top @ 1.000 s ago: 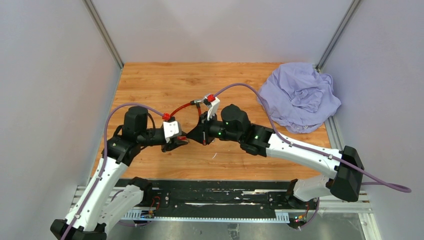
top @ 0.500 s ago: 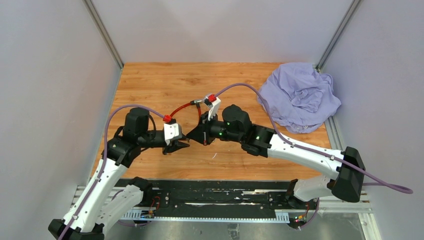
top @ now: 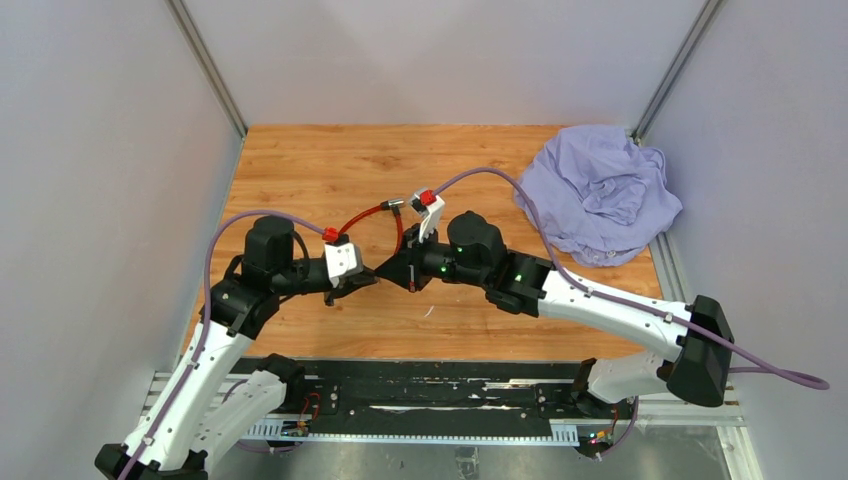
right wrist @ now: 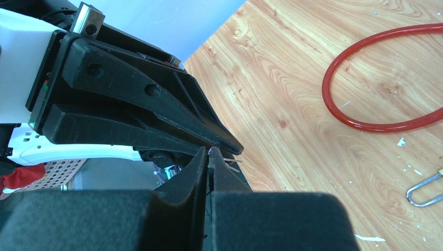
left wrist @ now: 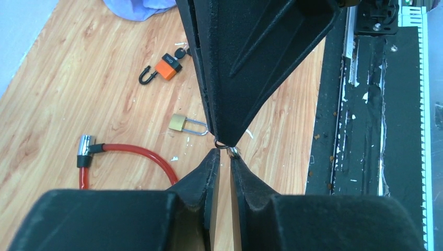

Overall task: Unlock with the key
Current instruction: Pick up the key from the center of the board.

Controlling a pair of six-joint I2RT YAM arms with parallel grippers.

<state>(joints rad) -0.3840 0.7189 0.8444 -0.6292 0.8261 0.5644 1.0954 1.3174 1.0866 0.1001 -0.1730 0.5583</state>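
My right gripper is shut on a small silver key with a thin ring, and holds it above the wooden table. My left gripper meets it tip to tip. Its fingers stand a narrow gap apart, with the key's end at their tips. In the right wrist view the key shows as a sliver between my closed fingers. A brass padlock lies on the table below, its shackle also in the right wrist view.
A red cable lock curves on the table behind the grippers. An orange padlock with a black key lies farther off. A crumpled lilac cloth fills the back right corner. The black base rail runs along the near edge.
My left gripper has closed most of the way, its tips still at the right gripper's tips. The right gripper has barely shifted.
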